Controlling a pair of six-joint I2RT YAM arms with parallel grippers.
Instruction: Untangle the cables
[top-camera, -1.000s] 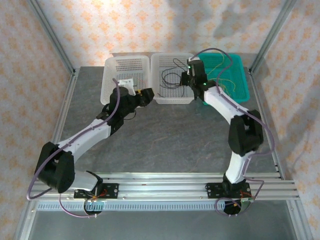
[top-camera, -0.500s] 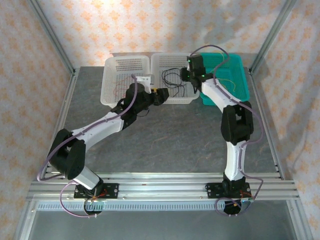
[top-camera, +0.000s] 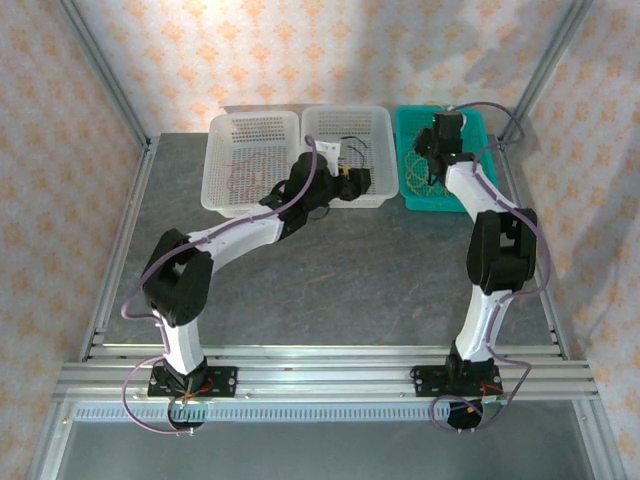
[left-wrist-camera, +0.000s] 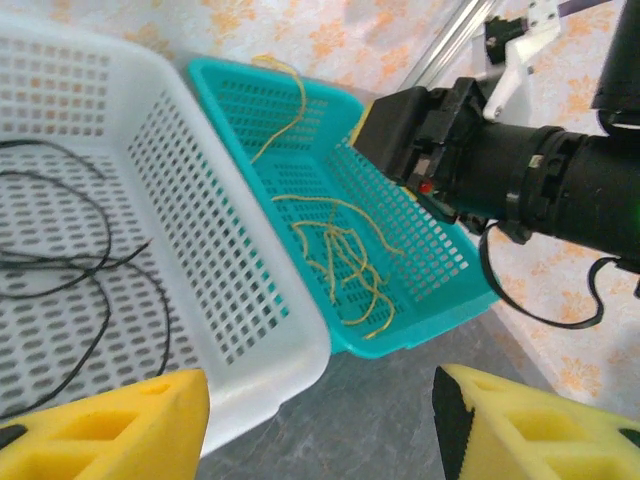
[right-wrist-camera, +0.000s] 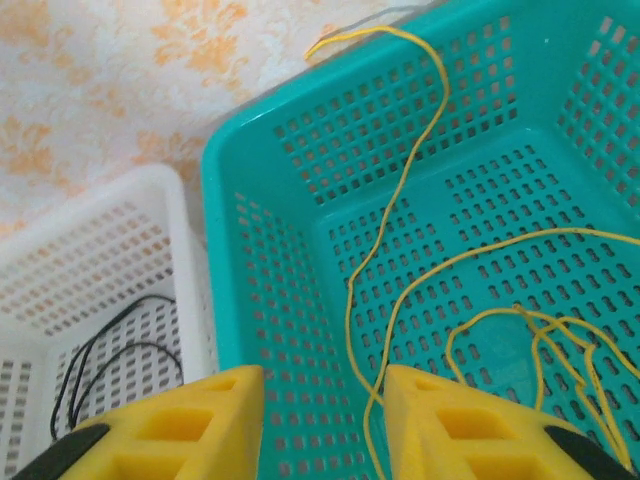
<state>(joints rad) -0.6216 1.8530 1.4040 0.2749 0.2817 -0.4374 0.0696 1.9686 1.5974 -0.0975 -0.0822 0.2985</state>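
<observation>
Over the teal basket (right-wrist-camera: 225, 280) at the table's (top-camera: 350, 280) far right corner, the right gripper (right-wrist-camera: 322, 400) is hovering, jaws narrowly parted and empty; the yellow cables (right-wrist-camera: 382, 230) are lying directly beneath, one strand running toward the gap. The left gripper (left-wrist-camera: 320, 420), spread wide, is standing farther off.

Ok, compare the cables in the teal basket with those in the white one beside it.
Colour: yellow cables in the teal basket, black cables in the white basket. Pose: yellow cables bunch together, one strand over the rim; black cables lie in wide loops. Both are thin loose strands.
</observation>
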